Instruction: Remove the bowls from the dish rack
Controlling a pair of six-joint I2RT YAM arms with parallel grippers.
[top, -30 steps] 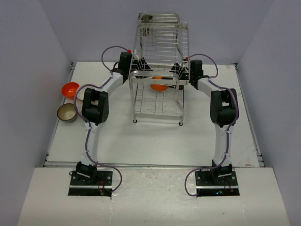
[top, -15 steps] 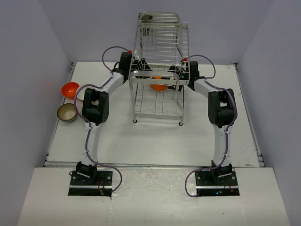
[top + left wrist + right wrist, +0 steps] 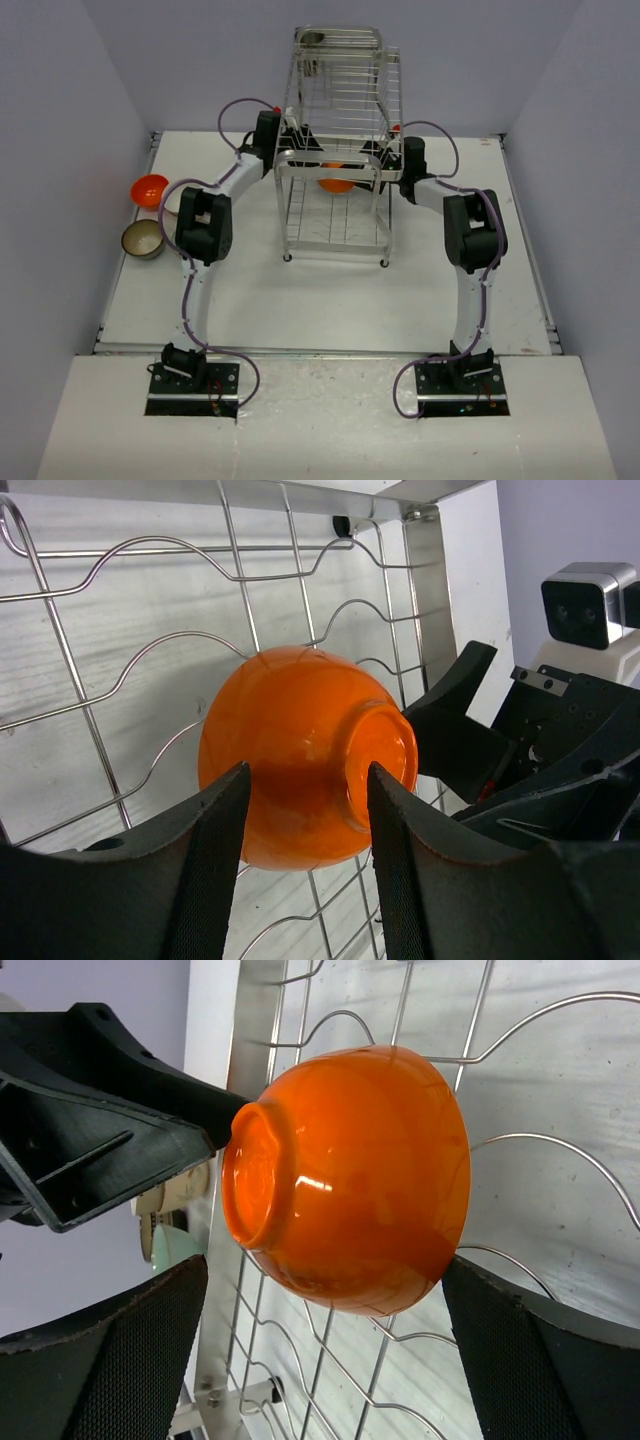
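A bright orange bowl rests tilted on its side on the wires of the dish rack, in the lower tier. My left gripper reaches in from the left. In the left wrist view it is open, its fingers just short of the bowl, which is wider than the gap. My right gripper reaches in from the right. In the right wrist view it is wide open on both sides of the bowl without touching it. Each gripper faces the other across the bowl.
On the table at the left stand a second orange bowl, a brown-olive bowl and a pale bowl half hidden by my left arm. Through the rack the right wrist view shows a cream bowl and a mint bowl.
My right gripper has moved left, closer to the rack and the orange bowl. My left arm and the bowl have hardly moved.
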